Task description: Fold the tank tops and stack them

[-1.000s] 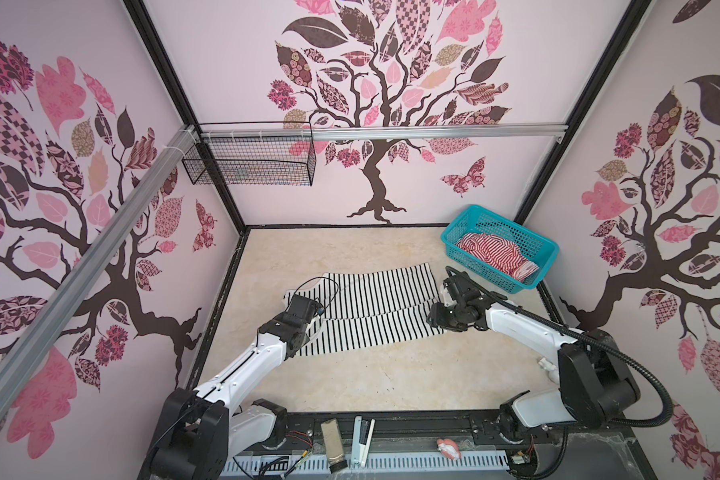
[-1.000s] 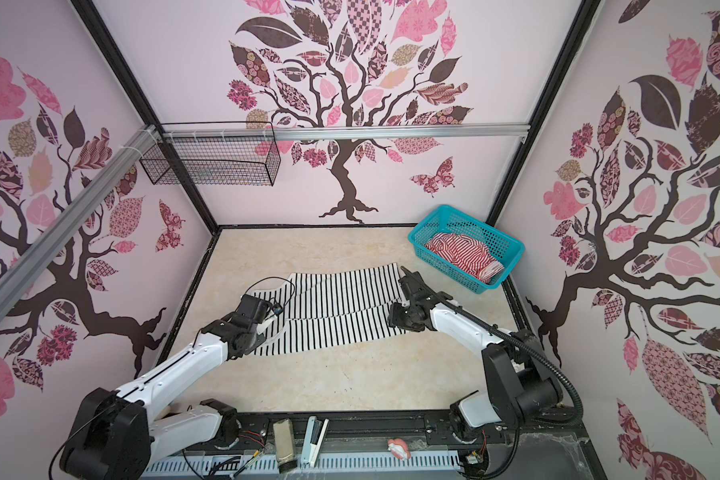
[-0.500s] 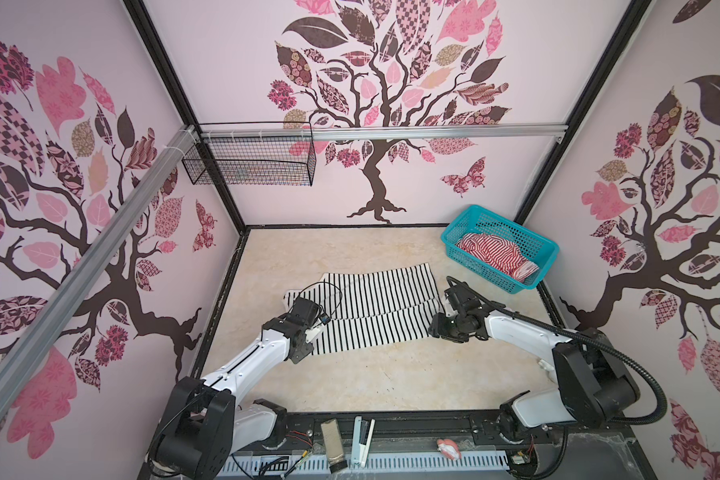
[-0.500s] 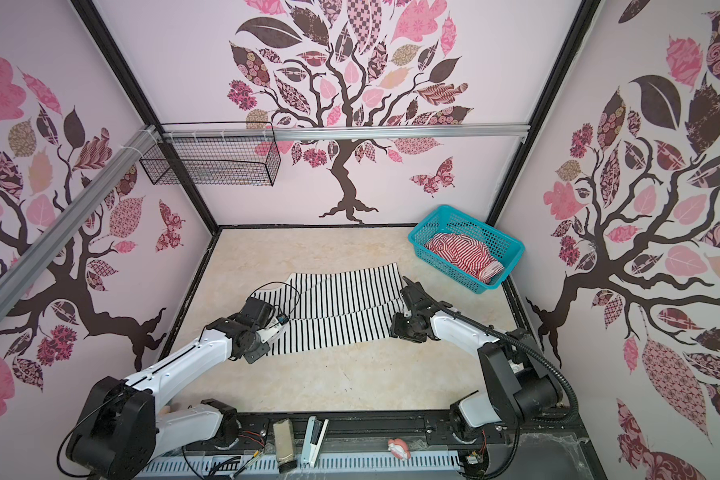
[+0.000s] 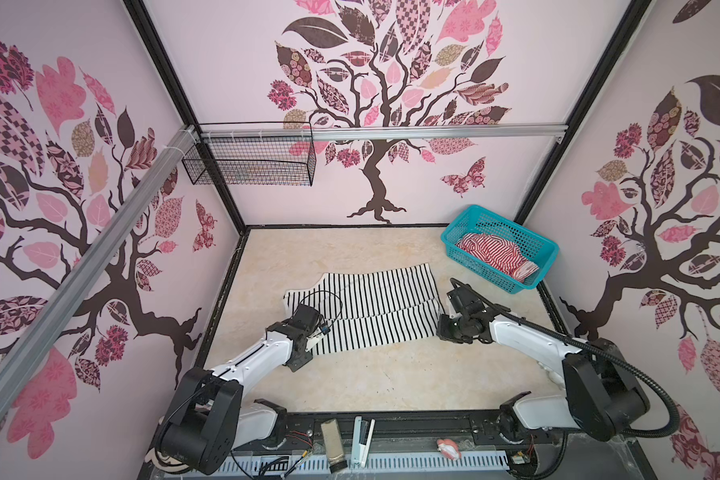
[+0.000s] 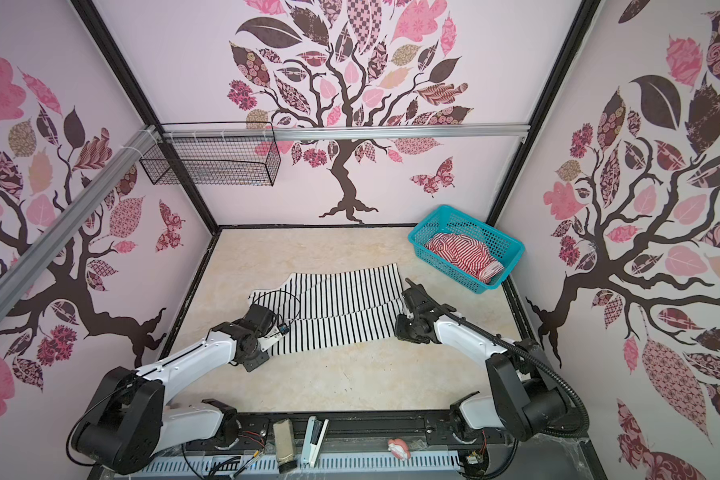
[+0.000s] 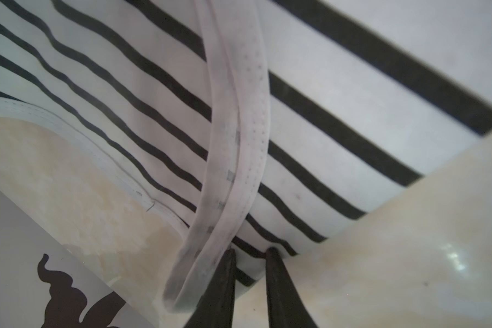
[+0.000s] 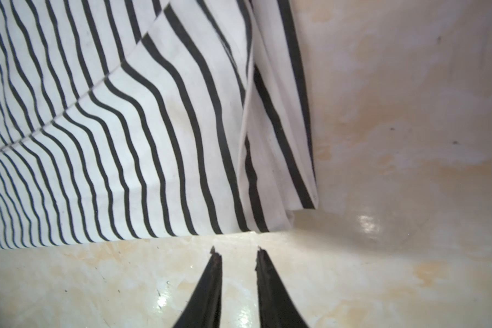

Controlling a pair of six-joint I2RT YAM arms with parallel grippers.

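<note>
black-and-white tank top [image 5: 375, 307] is lying spread out sideways across the middle of the cream counter [image 5: 371, 386], in the centre of both top views, with a long crease running along its length. at its left end, the left arm is reaching in from the lower left of the frame, and the left claw [image 5: 323, 332] is sitting on the near left corner of the fabric. in the left wrist view this claw [image 7: 250, 252] is showing its jaws drawn close together with striped cloth between the fingertips [image 7: 227, 264], so it is pinching the edge of the top. a pale trim strap is hanging up close to the lens, just beside them.

at the right end of the top, the right arm is coming in from the lower right, and the right claw [image 5: 441, 330] is resting just beside the near right corner. in the right wrist view the right claw [image 8: 237, 250] is keeping only a narrow gap between its jaws. bare counter is showing through the gap, and the tips are stopping just short of the hem, gripping nothing.

further right, in the upper right of the counter, the red-and-white tank top [image 5: 491, 253] is lying crumpled inside a teal basket [image 5: 491, 279], well apart from both claws.
</note>
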